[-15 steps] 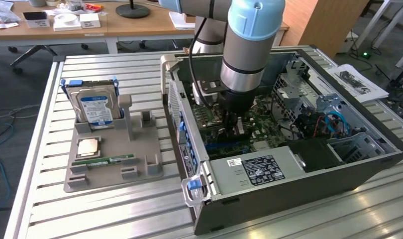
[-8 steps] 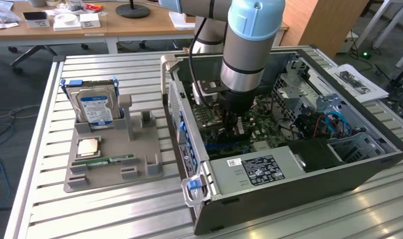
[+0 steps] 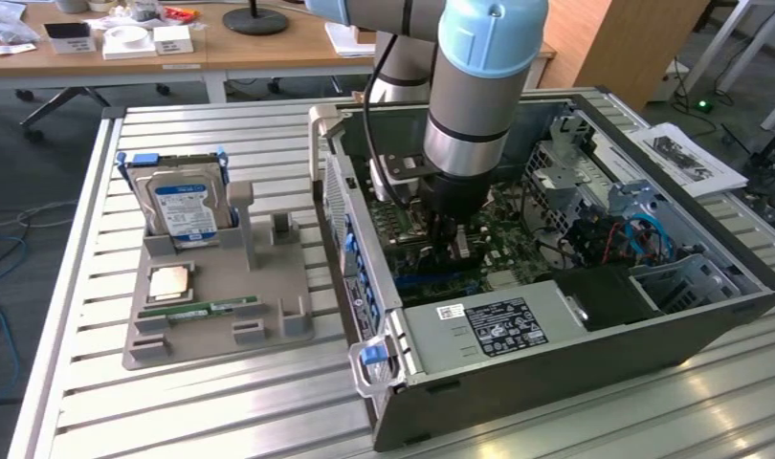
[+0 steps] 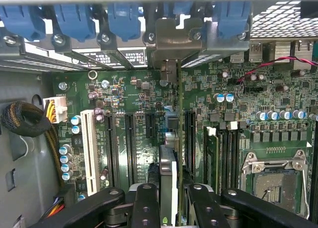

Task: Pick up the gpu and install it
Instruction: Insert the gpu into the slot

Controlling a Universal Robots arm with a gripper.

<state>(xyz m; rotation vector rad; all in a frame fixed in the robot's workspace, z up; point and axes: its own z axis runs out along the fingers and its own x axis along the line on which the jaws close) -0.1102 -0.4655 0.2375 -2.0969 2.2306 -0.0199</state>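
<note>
Black fingers [image 4: 168, 208] of your gripper are clamped on the gpu [image 4: 168, 181], which stands on edge between them inside the open computer case [image 3: 592, 354]. Your arm [image 3: 471, 105] reaches straight down into the case from above, wrist vertical over the green motherboard [image 4: 238, 109]. You hold the card upright, its long axis running along the black expansion slots [image 4: 130, 143] toward the blue bracket clips [image 4: 124, 19] at the case's rear wall. Well apart on the table [image 3: 209, 402], a grey holder [image 3: 215, 316] carries the hard drive [image 3: 184, 206] and a memory stick [image 3: 209, 308].
</note>
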